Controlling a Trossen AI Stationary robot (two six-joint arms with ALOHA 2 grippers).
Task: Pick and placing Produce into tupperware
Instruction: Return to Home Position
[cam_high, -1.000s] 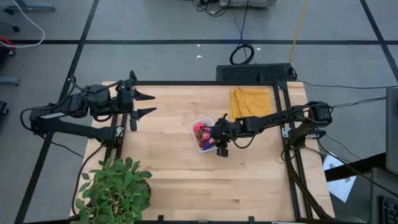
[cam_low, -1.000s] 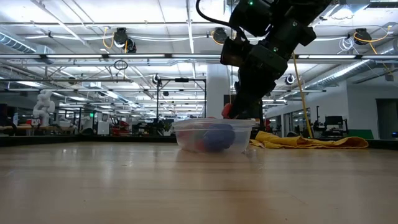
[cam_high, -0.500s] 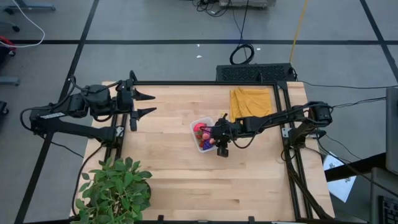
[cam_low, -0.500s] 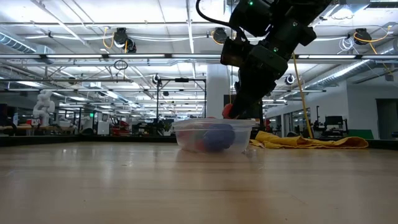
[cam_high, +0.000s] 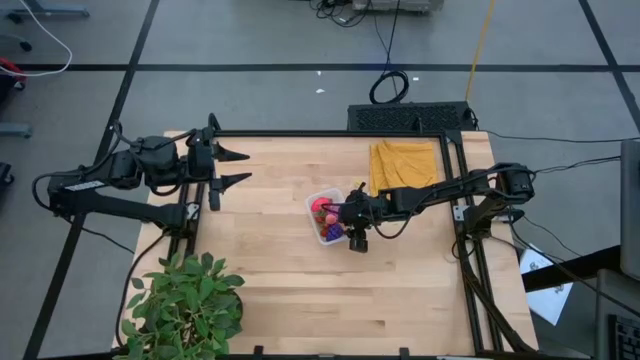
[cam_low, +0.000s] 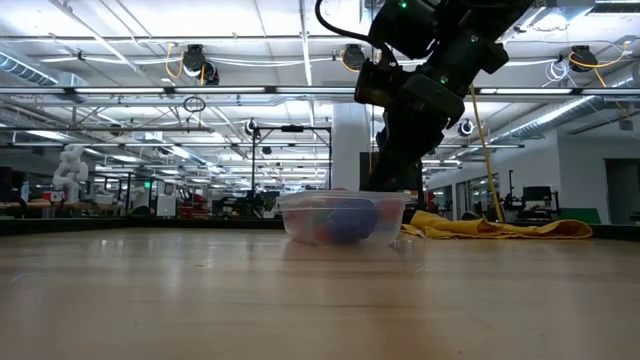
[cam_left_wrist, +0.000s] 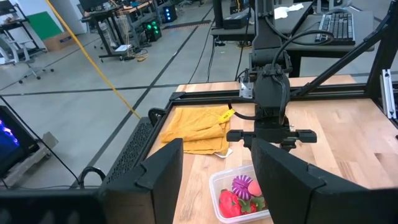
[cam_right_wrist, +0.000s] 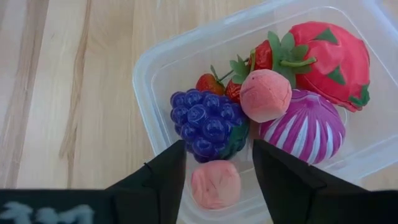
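The clear tupperware (cam_high: 314, 203) (cam_low: 343, 217) (cam_right_wrist: 149, 62) stands on its base mid-table. Inside lie a purple grape bunch (cam_right_wrist: 208, 123), a large red strawberry (cam_right_wrist: 329, 56), a striped magenta fruit (cam_right_wrist: 308, 127), a peach ball (cam_right_wrist: 265, 94), small strawberries (cam_right_wrist: 214, 81) and a pink piece (cam_right_wrist: 214, 183). My right gripper (cam_high: 342, 218) (cam_right_wrist: 219, 168) hangs open just above the container, pointing down, with the pink piece lying below between its fingers. My left gripper (cam_high: 240, 167) (cam_left_wrist: 214, 174) waits open at the table's far left.
A folded mustard-yellow cloth (cam_high: 405, 165) lies at the far edge, right of the container. A green potted plant (cam_high: 185, 305) stands at the near left corner. A black metal frame (cam_high: 300, 133) borders the table. Bare wood spreads along the near side.
In the low view, a small reddish piece showed at my right gripper's fingertips just above the container rim. It no longer shows there and has dropped into the container. Both arms have kept their places.
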